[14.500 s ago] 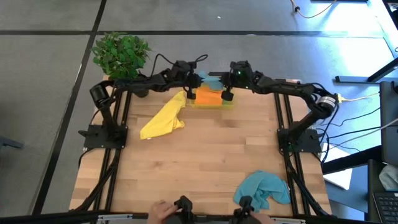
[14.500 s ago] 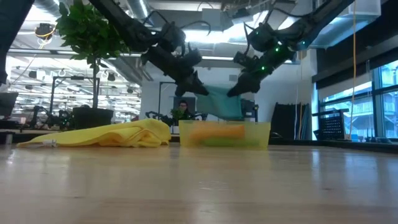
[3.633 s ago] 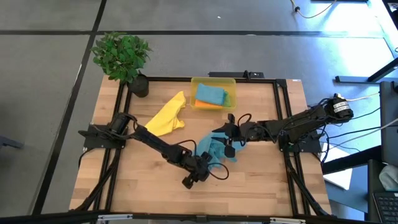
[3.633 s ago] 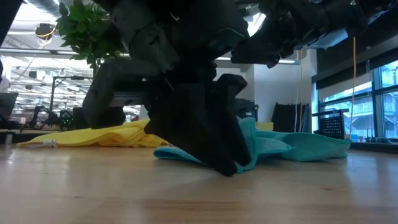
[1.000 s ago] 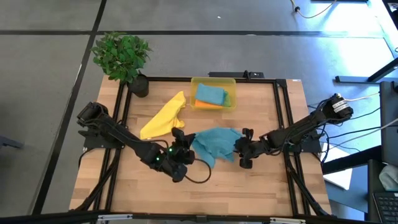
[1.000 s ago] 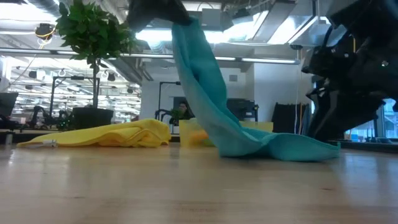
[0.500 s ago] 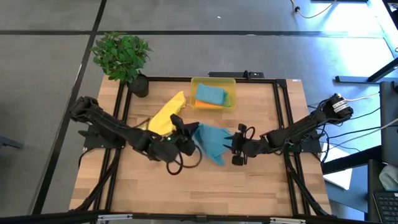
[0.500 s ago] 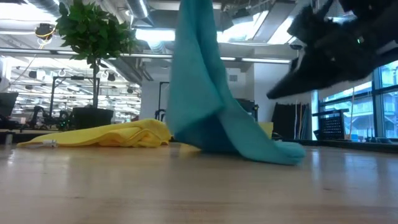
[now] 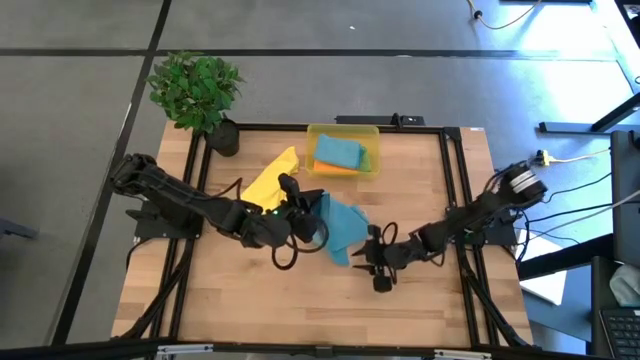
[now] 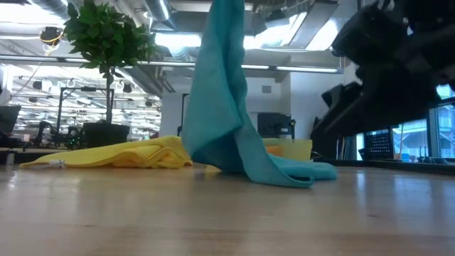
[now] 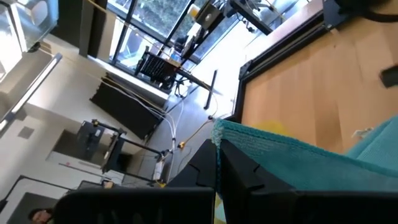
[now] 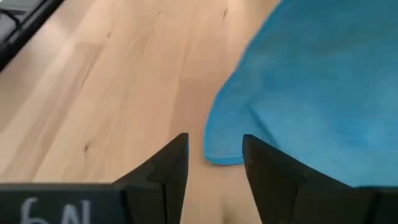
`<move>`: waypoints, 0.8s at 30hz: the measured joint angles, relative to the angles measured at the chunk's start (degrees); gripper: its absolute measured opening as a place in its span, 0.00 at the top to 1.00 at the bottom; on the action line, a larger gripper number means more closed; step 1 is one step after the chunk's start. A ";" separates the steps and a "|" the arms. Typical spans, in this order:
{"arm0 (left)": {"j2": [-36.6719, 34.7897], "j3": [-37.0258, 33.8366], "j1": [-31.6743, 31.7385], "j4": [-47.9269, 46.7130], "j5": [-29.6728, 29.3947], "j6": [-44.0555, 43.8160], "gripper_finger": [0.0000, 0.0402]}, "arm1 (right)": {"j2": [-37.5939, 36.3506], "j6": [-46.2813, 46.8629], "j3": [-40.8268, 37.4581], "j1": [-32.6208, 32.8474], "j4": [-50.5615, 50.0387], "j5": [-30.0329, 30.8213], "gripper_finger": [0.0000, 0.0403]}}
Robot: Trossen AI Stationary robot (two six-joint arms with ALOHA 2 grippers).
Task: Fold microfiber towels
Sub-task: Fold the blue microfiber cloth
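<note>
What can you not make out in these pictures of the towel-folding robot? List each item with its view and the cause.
- Low view: left claw gripping the teal towel, cut off by the top edge.
- High view: towels in the yellow bin, stacked, lower ones covered.
- Left wrist view: the left claw's grip, hidden by its own dark fingers.

A wooden table (image 9: 250, 290) carries everything. On its far side sits a yellow bin (image 9: 343, 135) with folded towels inside. To the bin's left lies a crumpled yellow towel (image 9: 262, 185). Near the middle, the lower end of a teal towel (image 9: 345, 228) rests on the wood.
</note>
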 joint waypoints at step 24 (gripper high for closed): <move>0.00 0.00 0.15 -1.95 1.56 -1.59 1.00 | 15.15 -9.91 8.96 0.42 -6.79 5.01 0.63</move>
